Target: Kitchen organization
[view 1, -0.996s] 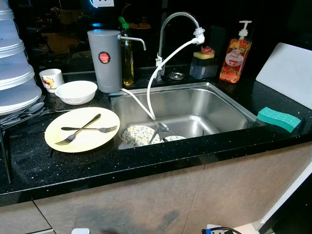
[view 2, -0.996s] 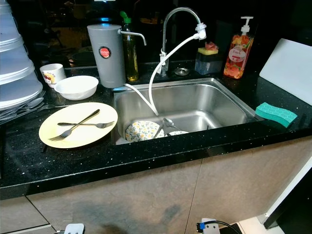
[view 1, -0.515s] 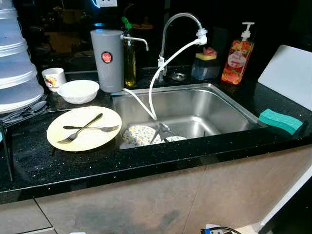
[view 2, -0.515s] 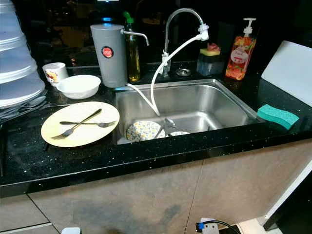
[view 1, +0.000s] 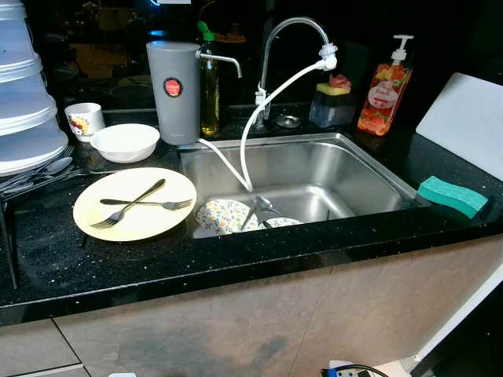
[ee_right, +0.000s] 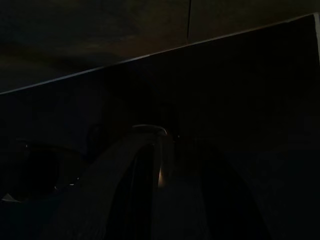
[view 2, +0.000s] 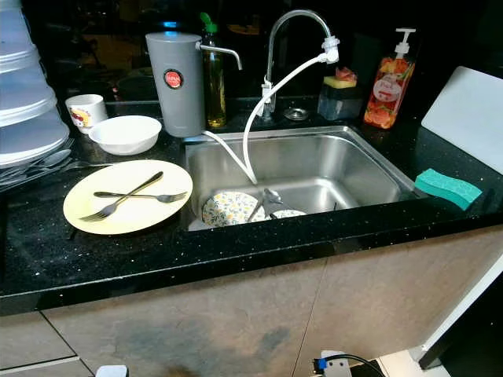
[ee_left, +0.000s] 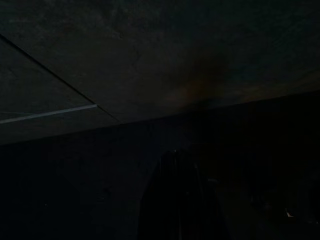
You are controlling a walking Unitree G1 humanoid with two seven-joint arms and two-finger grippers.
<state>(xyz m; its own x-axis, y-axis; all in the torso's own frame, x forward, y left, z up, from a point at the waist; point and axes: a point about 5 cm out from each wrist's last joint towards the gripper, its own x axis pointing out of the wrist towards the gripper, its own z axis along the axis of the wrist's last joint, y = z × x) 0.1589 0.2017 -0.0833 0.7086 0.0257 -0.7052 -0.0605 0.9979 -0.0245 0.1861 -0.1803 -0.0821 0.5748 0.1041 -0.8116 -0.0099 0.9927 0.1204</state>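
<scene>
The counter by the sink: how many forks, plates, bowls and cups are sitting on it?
Forks: 2, crossed on the plate
Yellow plate: 1
White bowl: 1
Cup: 1
Total: 5
The patterned dishes lie down in the sink, so they are left out.

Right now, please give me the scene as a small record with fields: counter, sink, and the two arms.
counter left: yellow plate with two crossed forks; white bowl and small cup behind it
counter back: grey canister, soap bottle
counter right: green sponge beside the sink
sink: patterned dishes near the front wall, white hose hanging from the tap
arms: idle, wrist views dark
</scene>
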